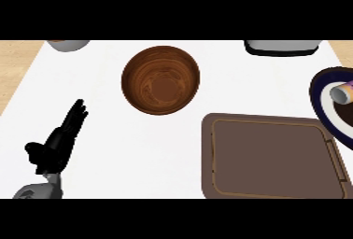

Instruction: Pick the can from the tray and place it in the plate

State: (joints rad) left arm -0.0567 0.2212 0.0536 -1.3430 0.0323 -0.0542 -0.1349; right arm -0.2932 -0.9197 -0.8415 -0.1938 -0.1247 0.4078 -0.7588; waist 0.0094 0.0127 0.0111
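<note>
Small grey can with a purple band lies on its side in the dark-rimmed white plate at the right edge of the view, off the brown rectangular tray, which sits just left of and below the plate. Left hand at lower left, fingers straight, holding nothing; right hand not visible. Round wooden bowl sits upper centre on the white counter.

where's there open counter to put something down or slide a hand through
Bare counter lies between the left hand, the wooden bowl and the brown tray. The right edge is crowded: tray meets the plate holding the can.
</note>
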